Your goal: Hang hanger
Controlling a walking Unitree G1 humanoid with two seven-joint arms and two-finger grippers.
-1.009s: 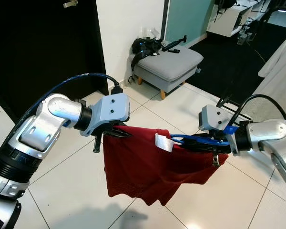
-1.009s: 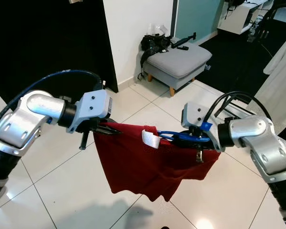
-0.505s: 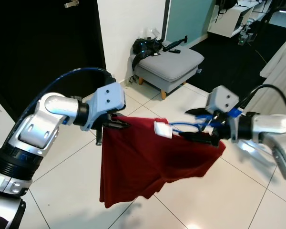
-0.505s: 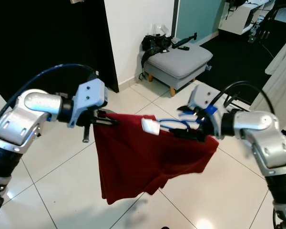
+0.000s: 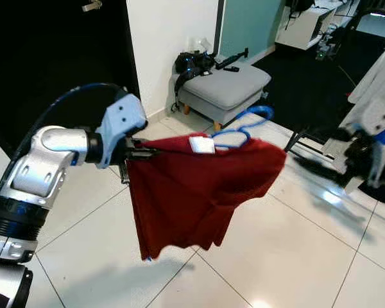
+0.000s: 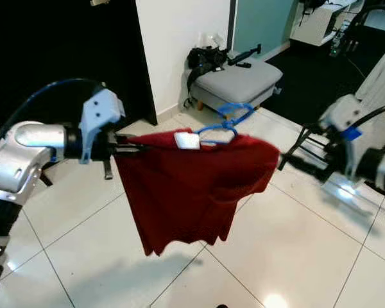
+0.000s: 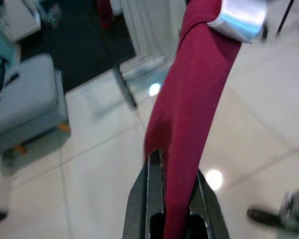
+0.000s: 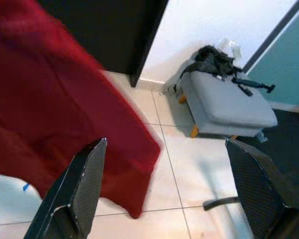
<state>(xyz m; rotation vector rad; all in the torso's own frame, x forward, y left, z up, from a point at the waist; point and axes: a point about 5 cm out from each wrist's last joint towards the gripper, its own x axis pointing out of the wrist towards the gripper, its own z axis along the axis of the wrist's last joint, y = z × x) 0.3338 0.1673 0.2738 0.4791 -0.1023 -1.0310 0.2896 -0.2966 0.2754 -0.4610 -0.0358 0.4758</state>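
left gripper (image 5: 136, 153) pinches red shirt (image 5: 192, 186) at its 9 o'clock shoulder, blue hanger (image 5: 244, 126) inside. right gripper (image 8: 164, 194), fingers spread, holds nothing at 3 o'clock. next: likely regrasp hook, find rail.

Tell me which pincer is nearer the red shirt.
Left. The left pincer clamps the red shirt at its shoulder edge; the right pincer is open, away to its side.

A white tiled floor (image 5: 289, 256) carries a grey footstool (image 5: 226, 89) by the wall.
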